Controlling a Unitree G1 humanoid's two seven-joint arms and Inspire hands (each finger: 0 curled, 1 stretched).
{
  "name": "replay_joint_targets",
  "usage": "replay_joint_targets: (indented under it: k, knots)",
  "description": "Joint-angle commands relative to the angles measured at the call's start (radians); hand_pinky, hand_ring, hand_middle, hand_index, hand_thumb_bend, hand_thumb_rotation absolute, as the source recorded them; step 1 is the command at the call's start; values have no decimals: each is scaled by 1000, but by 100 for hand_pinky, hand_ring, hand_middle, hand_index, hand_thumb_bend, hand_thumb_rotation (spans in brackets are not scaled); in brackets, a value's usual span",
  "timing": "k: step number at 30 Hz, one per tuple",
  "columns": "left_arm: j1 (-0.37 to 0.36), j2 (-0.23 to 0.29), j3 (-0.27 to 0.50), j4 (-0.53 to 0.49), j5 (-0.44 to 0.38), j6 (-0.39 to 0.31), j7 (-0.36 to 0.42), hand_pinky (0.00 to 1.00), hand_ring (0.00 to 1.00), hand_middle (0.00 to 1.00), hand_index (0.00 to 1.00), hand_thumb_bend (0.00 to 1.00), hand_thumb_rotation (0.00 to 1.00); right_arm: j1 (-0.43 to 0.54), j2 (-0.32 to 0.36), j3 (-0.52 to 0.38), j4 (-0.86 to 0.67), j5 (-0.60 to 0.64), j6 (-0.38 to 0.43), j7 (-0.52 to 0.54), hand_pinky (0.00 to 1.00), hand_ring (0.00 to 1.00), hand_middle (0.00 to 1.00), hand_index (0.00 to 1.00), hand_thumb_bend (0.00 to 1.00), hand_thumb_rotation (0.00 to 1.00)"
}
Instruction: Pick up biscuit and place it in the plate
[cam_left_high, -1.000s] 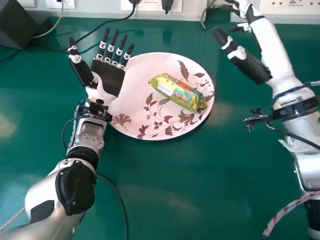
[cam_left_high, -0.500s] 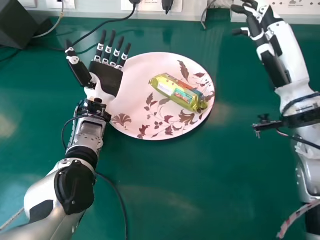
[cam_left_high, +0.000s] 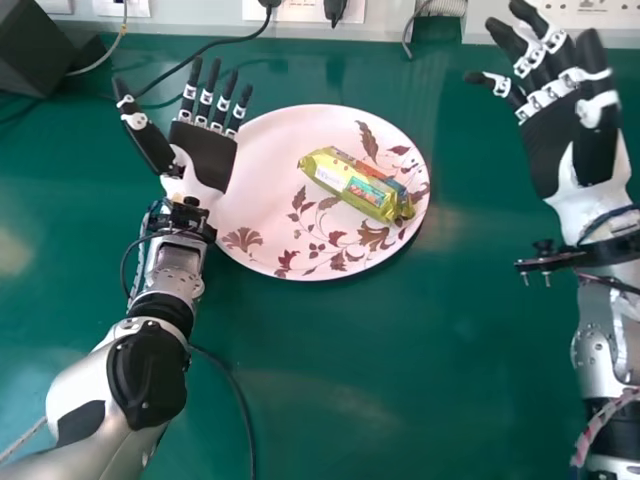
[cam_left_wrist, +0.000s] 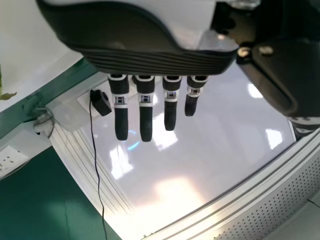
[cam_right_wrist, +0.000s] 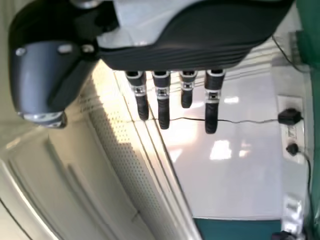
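- Head view: yellow-green wrapped biscuit (cam_left_high: 353, 184) on the round, pale pink, leaf-patterned plate (cam_left_high: 275, 165); black-and-white left hand (cam_left_high: 204, 152) by its rim, black-and-white right hand (cam_left_high: 552, 138) well apart.
- Left wrist view: left hand (cam_left_wrist: 155, 60), fingers straight.
- Right wrist view: right hand (cam_right_wrist: 175, 57), fingers straight.

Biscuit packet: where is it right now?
In the head view, the biscuit packet lies on the upper right part of the floral plate, to the right of the open left hand.
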Motion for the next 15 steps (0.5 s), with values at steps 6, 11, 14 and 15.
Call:
replay_joint_targets:
  k: [6, 11, 14, 15]
  knots:
    - [44, 8, 2, 18, 12, -14, 32, 64, 76, 90, 100, 100, 67, -18, 42, -50, 55, 83, 57, 79, 55, 66, 80, 88, 77, 72]
    - [44, 8, 4, 18, 10, -6, 25, 63, 75, 92, 100, 100, 75, -19, 67, -73, 85, 128, 85, 134, 49, 59, 77, 87, 74, 69]
    - [43, 5, 3, 17, 13, -15, 40, 64, 76, 93, 100, 100, 77, -9, 79, -86, 98, 160, 119, 173, 47, 58, 75, 87, 74, 70]
    - [43, 5, 4, 18, 11, -14, 39, 64, 77, 94, 100, 100, 77, -6, 83, -90, 98, 173, 135, 179, 47, 57, 74, 87, 75, 70]
